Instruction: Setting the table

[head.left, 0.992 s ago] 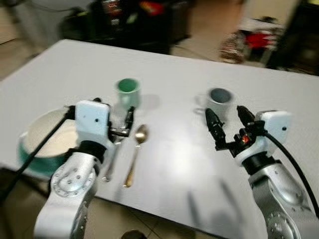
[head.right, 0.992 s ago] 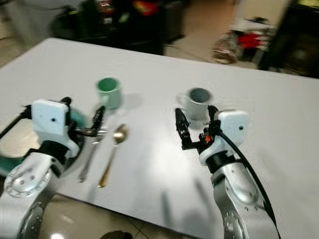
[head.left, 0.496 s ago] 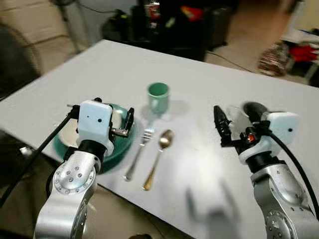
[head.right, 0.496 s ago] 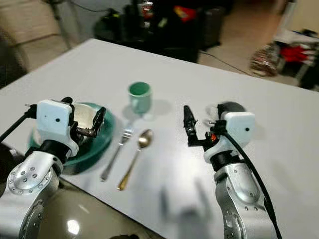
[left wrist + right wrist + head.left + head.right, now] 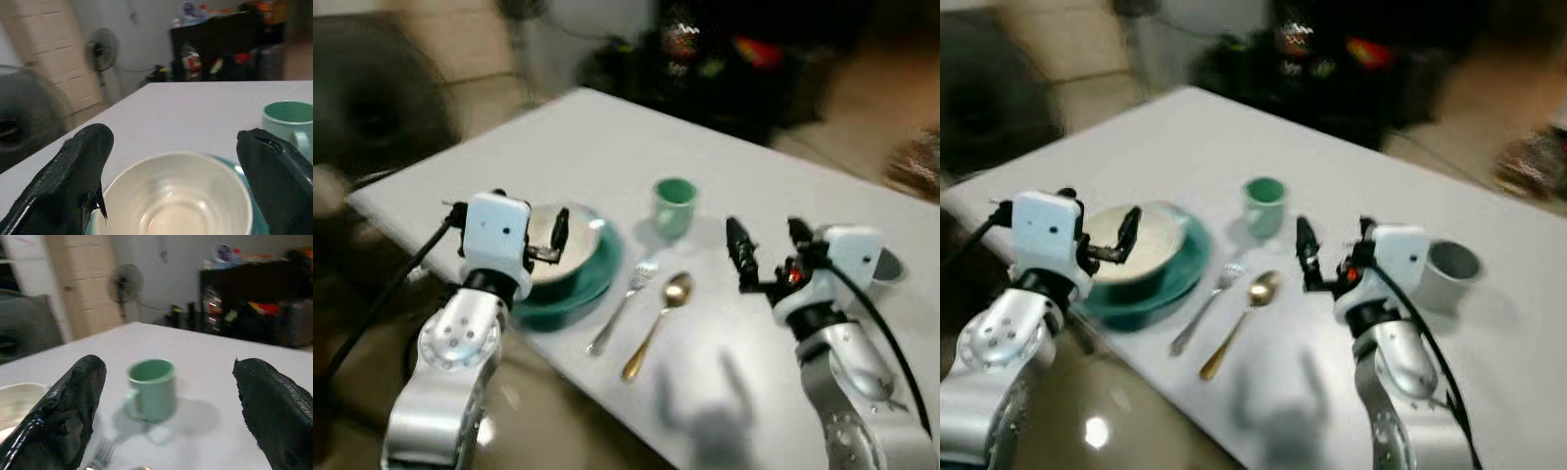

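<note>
Green mug (image 5: 673, 205), grey mug (image 5: 1450, 266): unlabelled.

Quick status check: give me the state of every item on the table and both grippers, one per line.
Bowl: upright, empty, on the teal plate.
Green mug: upright.
Grey mug: upright.
Fork: flat on the table.
Spoon: flat beside the fork.
Left gripper: open above the bowl.
Right gripper: open, holding nothing.
</note>
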Robot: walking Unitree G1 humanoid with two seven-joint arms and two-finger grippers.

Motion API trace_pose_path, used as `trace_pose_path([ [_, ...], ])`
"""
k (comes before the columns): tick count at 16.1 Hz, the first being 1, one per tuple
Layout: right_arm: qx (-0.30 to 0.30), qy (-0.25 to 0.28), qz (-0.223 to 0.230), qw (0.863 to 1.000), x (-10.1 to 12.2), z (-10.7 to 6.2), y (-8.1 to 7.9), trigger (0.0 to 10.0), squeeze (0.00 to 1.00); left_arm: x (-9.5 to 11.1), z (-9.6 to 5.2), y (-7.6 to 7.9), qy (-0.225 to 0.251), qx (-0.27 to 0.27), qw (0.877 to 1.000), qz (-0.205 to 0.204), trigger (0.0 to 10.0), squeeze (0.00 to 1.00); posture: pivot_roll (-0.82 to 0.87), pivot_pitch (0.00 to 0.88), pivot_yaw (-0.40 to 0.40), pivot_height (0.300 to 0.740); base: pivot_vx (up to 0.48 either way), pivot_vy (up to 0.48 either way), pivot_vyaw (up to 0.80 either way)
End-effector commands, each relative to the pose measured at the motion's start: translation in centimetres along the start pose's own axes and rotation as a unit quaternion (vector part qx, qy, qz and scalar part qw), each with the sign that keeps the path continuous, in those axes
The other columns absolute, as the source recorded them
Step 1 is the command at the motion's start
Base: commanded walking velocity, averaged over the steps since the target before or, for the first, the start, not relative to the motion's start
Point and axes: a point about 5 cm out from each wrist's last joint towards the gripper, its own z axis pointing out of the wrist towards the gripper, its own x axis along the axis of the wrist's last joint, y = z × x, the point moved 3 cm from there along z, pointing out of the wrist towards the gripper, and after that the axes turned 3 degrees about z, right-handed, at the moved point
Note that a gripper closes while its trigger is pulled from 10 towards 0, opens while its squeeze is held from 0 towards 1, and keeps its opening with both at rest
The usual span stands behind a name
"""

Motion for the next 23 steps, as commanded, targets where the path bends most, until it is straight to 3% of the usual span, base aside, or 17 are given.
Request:
trace_pose_path([
  [1,0.000,0.001,0.003,1.000,0.0,0.1,0.2,10.0,1.00,0.2,-0.2,0.0,0.005,0.005,1.000,0.004,10.0,0.00,-0.11,0.000,0.010,0.740,0.000,0.000,0.80],
  [5,0.003,0.002,0.007,1.000,0.0,0.3,0.1,10.0,1.00,0.3,-0.1,0.1,0.008,0.005,1.000,-0.005,10.0,0.00,-0.10,0.000,0.007,0.740,0.000,0.000,0.77],
  [16,-0.012,0.001,0.031,0.999,-0.4,0.6,0.2,10.0,1.00,0.1,0.4,-0.3,0.005,0.000,1.000,0.008,10.0,0.00,-0.09,0.000,0.012,0.740,0.000,0.324,0.00],
  [18,-0.021,-0.021,0.043,0.999,-0.8,1.1,0.4,10.0,0.00,-0.2,0.5,-0.5,0.001,0.002,1.000,0.011,10.0,0.00,-0.09,0.000,0.007,0.740,0.000,0.322,0.00],
  [23,-0.023,-0.037,0.058,0.997,-1.3,1.9,0.6,10.0,0.00,-0.7,0.5,-1.0,-0.006,0.009,1.000,0.019,10.0,0.00,-0.09,0.000,-0.001,0.740,0.000,0.319,0.00],
])
